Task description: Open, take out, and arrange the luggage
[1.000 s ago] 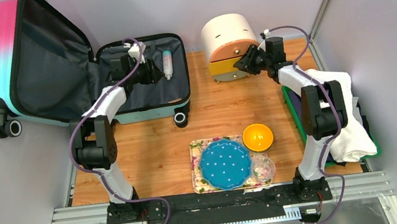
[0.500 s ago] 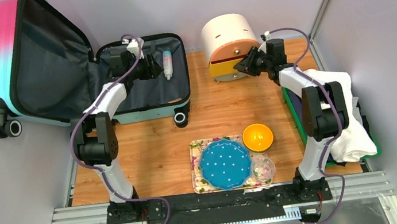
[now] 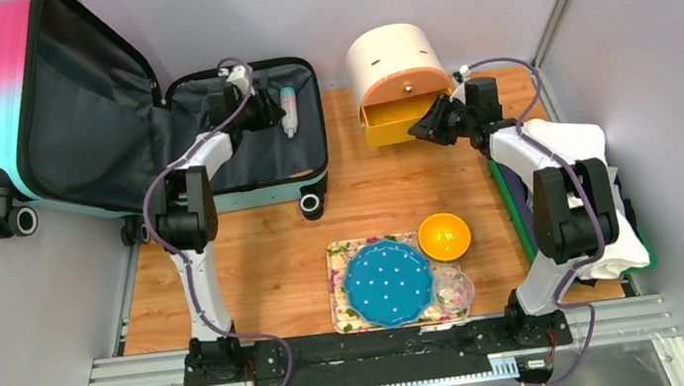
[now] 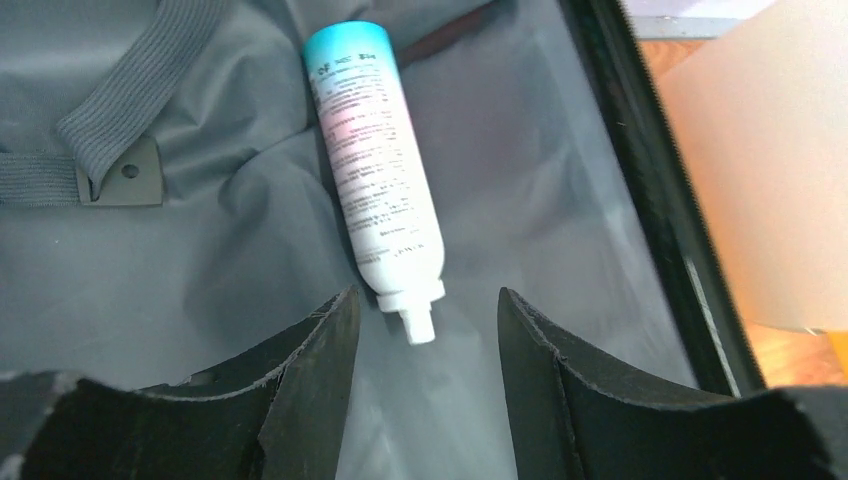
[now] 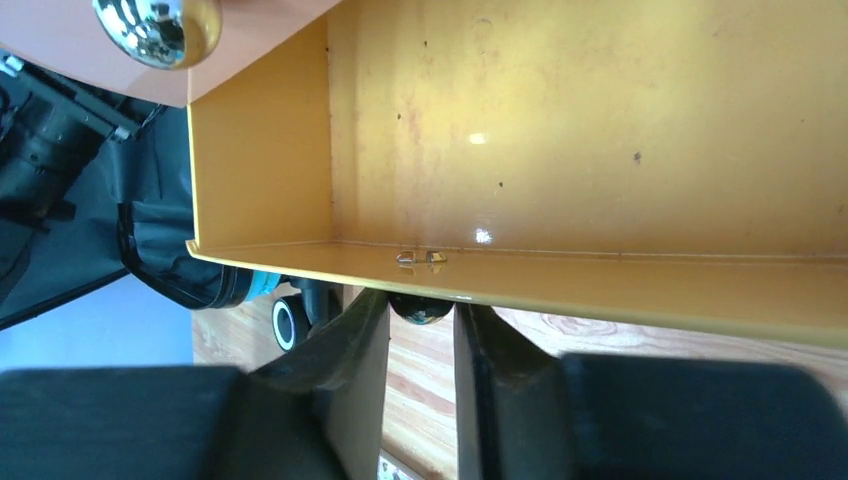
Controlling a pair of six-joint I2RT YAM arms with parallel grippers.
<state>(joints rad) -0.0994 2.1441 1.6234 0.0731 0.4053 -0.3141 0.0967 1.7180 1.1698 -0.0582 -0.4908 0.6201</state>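
The luggage [image 3: 69,119] lies open at the back left, its pink-to-turquoise lid up and its grey-lined base [image 3: 254,160] flat. A white spray bottle with a turquoise end [image 3: 288,110] lies in the base. My left gripper [image 3: 267,111] is open just left of it. In the left wrist view the bottle [image 4: 373,165] points its nozzle between my open left gripper's [image 4: 425,310] tips, not touching them. My right gripper [image 3: 425,129] is shut on the knob [image 5: 420,306] of the yellow drawer [image 5: 600,150], which stands pulled out and shows nothing inside.
The round cream cabinet [image 3: 389,52] stands at the back middle, with a chrome knob [image 5: 158,25] on its upper drawer. An orange bowl [image 3: 444,235], a blue dotted plate [image 3: 388,282] on a floral tray [image 3: 336,254], and a glass bowl [image 3: 454,290] sit near. White cloth [image 3: 587,191] covers the green tray at right.
My right gripper has pulled the yellow drawer out of the cabinet toward the near side. My left gripper has moved down inside the luggage, closer to the bottle.
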